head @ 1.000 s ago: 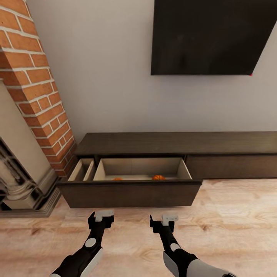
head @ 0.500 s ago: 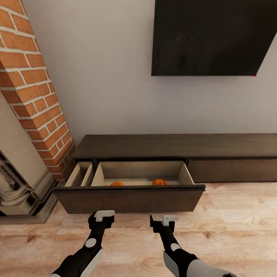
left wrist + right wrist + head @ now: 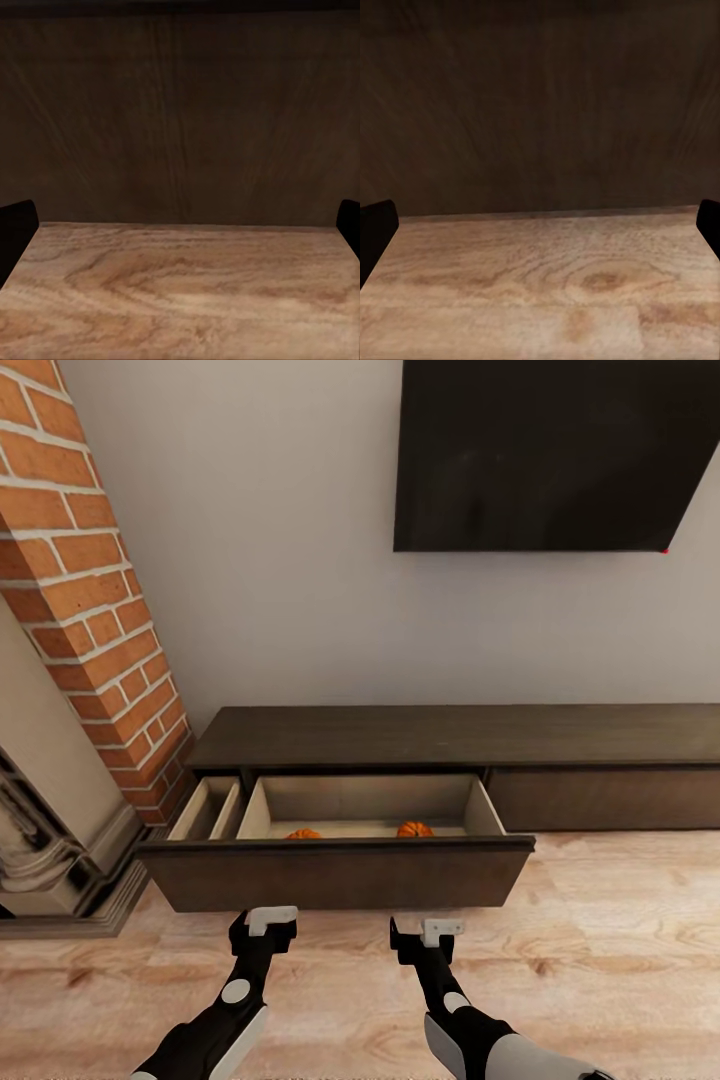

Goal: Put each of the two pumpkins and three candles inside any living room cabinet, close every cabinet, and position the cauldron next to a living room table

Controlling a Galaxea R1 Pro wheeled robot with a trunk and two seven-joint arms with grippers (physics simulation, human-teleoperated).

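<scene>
Cabinet [image 3: 450, 735]: long, low, dark-brown unit against the grey wall; its right end is cut off by the frame edge. Its left drawer [image 3: 340, 870] stands pulled out over the wooden floor [image 3: 620, 940], with a pale interior split into a narrow side compartment and a wide one.

Pumpkins, two: both lie in the wide compartment of the drawer. We see only the orange tops of the left pumpkin [image 3: 303, 834] and the right pumpkin [image 3: 414, 829]; the drawer front hides the rest. Whatever else lies on the drawer bottom is hidden the same way.

Left hand [image 3: 266, 923]: low over the floor, just short of the drawer front. In its wrist view the dark fingertips [image 3: 16, 232] sit at opposite edges, spread apart, with nothing between them; the drawer front [image 3: 180, 112] looms ahead.

Right hand [image 3: 428, 935]: beside the left one, also facing the drawer front, fingers [image 3: 375, 232] likewise apart and holding nothing.

Surroundings: a brick column [image 3: 90, 590] left of the cabinet, a stone fireplace surround [image 3: 40, 830] partly cut off, and a black wall screen [image 3: 550, 450] above, cropped at the top.
</scene>
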